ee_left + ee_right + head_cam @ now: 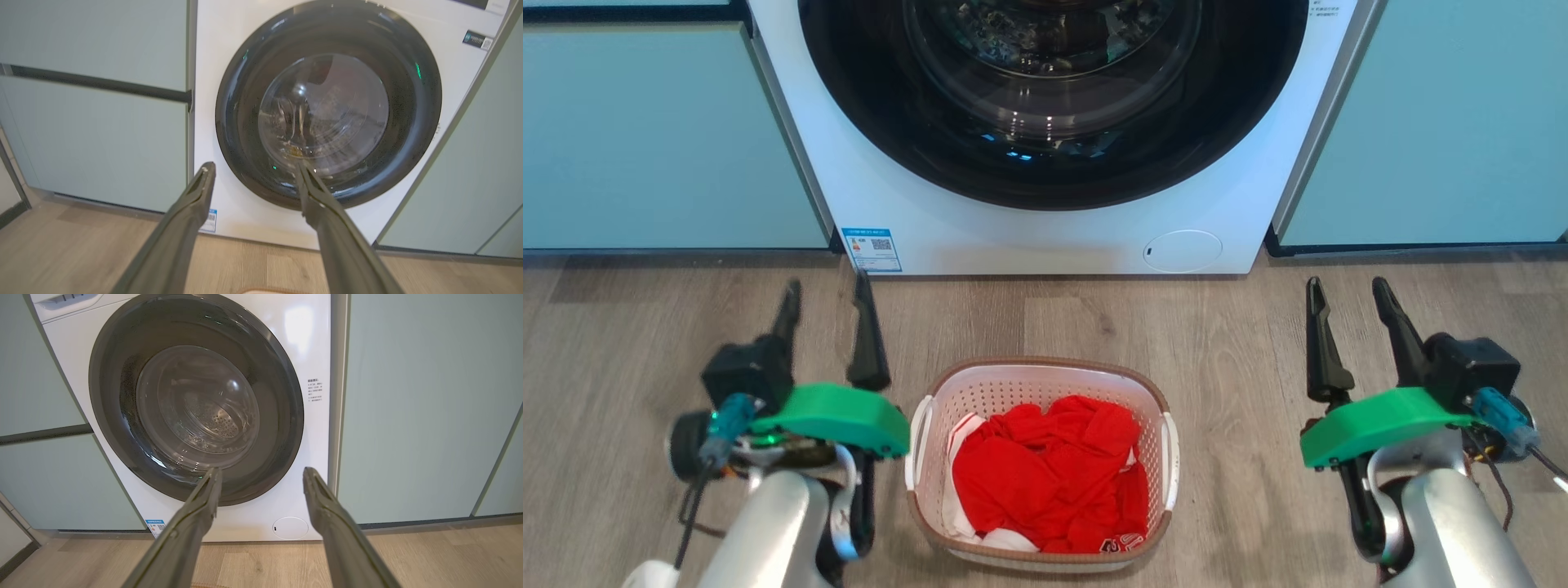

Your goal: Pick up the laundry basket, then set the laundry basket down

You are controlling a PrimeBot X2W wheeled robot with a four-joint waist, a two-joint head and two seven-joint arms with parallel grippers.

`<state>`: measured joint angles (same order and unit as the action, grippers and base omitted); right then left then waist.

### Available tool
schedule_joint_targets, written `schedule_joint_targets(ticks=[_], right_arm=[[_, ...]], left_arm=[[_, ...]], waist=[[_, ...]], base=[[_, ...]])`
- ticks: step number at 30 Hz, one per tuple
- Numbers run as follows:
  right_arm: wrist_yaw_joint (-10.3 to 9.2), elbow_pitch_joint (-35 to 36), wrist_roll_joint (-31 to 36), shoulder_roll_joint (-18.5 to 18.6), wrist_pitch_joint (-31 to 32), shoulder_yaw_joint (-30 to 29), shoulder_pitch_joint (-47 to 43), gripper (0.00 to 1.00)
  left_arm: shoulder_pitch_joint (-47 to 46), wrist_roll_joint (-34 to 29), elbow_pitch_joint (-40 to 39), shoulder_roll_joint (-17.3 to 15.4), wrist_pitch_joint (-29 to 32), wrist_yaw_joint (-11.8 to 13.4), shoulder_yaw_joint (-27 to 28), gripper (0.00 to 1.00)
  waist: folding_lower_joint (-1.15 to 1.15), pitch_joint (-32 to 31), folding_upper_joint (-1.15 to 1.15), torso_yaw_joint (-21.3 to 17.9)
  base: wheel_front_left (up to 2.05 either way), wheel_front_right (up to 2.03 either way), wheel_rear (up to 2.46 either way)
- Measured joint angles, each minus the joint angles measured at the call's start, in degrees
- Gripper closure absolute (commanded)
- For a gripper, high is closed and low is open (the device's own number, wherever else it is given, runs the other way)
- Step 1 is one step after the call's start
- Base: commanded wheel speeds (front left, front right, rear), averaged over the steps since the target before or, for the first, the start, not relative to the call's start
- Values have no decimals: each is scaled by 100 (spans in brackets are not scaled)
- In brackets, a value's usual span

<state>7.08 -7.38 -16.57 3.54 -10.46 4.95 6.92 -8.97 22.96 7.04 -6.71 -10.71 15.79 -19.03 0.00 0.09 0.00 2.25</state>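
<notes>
Sitting on the floor (1233, 327) in front of the washer (1054, 237), the basket (1013, 392) is near the robot, between the two arms and apart from the machine. Its brown rim looks level, and a white handle (917, 433) shows on its left side, with another on its right. Red clothes (1045, 465) mixed with some white cloth lie in the bottom and heap toward the near end.

The left gripper (826, 286) hangs to the left of the basket, its dark fingers pointing far toward the washer; the jaws are spread wide and have hold of nothing. The right gripper (1346, 283) hangs well off to the right of the basket, fingers aimed the same way, jaws just as wide and empty. Neither pair of fingers touches the basket. The left arm's green cover (837, 416) shows just beside the left handle, while the right arm stands farther off.

Along the left gripper's (255, 165) own fingers, the washer's round dark door (327, 102) fills the far side, and a thin strip of brown rim lies at the near edge between the fingers. Along the right gripper's (262, 470) fingers, the tips frame the bottom of the door, with a round cap (290, 528) low on the washer's right.

Pale green cabinets (662, 139) stand on both sides of the washer, and a blue sticker (872, 249) sits at its lower left corner
</notes>
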Motion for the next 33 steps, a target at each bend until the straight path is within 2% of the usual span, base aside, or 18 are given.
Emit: schedule_joint_targets(ticks=[4, 8, 11, 13, 17, 21, 24, 27, 30, 33], right_arm=[[0, 160, 321, -1, -90, 46, -1, 0], [0, 256, 567, -2, -178, 71, 0, 0], [0, 256, 676, -3, -196, 71, -1, 0], [0, 202, 771, -3, -234, 92, -1, 0], [0, -178, 1047, -9, -312, 260, -1, 0], [0, -263, 1200, -10, -357, 263, 13, 0], [0, -309, 1315, -10, -385, 266, 63, 0], [0, -392, 1313, -10, -385, 267, 138, 0], [0, -570, 1295, -10, -385, 271, 136, 0], [0, -703, 1245, -10, -385, 289, 136, 0]], left_arm=[[7, -590, -437, 123, -87, 29, 322, 0], [8, -1111, -694, 166, -151, 192, 324, 0], [34, -1246, -658, 181, -197, 196, 315, 0], [90, -1272, -366, 200, -207, 154, 303, 0], [218, -1285, 300, 297, -275, -73, 399, 0], [177, -1345, 327, 353, -354, -176, 519, 0], [177, -1417, 524, 370, -376, -378, 524, 0], [180, -1194, 904, 378, -376, -702, 502, 0], [180, -932, 1181, 381, -376, -871, 486, 0], [176, -909, 1285, 382, -376, -924, 477, 0]], waist=[[0, 25, 0, -3], [0, 48, 0, -4], [0, 49, 0, -3], [0, 40, 0, -1], [0, 12, 0, -29], [0, 9, 0, -35], [0, 4, 0, -38], [0, -10, 0, -39], [0, -16, 0, -39], [0, -13, 0, -35]], base=[[0, 0, 0], [0, 0, 0], [0, 0, 0], [0, 0, 0], [0, 0, 0], [0, 0, 0], [0, 0, 0], [0, 0, 0], [0, 0, 0], [0, 0, 0]])
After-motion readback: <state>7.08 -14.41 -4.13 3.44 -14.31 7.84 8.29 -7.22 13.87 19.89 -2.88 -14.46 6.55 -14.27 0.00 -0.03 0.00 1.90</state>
